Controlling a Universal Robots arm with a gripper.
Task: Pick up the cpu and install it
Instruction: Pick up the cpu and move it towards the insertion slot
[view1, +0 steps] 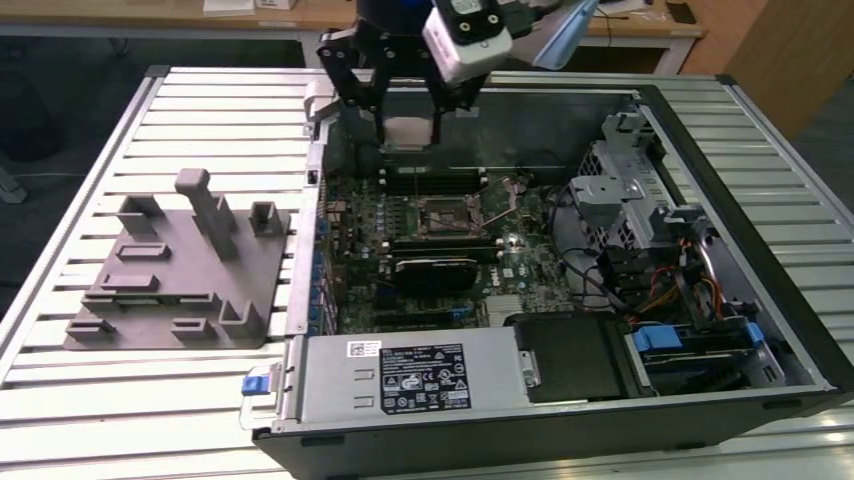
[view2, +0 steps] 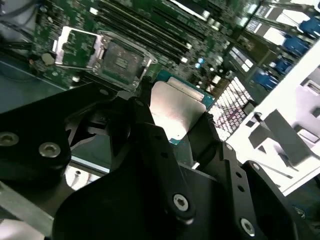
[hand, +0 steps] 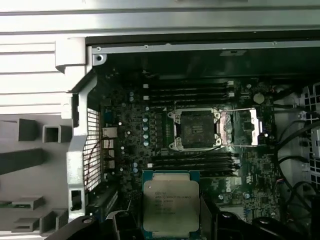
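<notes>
1 cpu (hand: 171, 206): flat square chip, pale silver metal lid, green rim.
Hand (view1: 407, 135): black, matte, clamped on cpu's 2 opposite edges, pointing down over green motherboard (view1: 527, 255).

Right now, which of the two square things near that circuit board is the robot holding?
The cpu, the flat square with a pale metal top, clamped between the jaws. The other square, the socket, sits empty with its lid open.
</notes>
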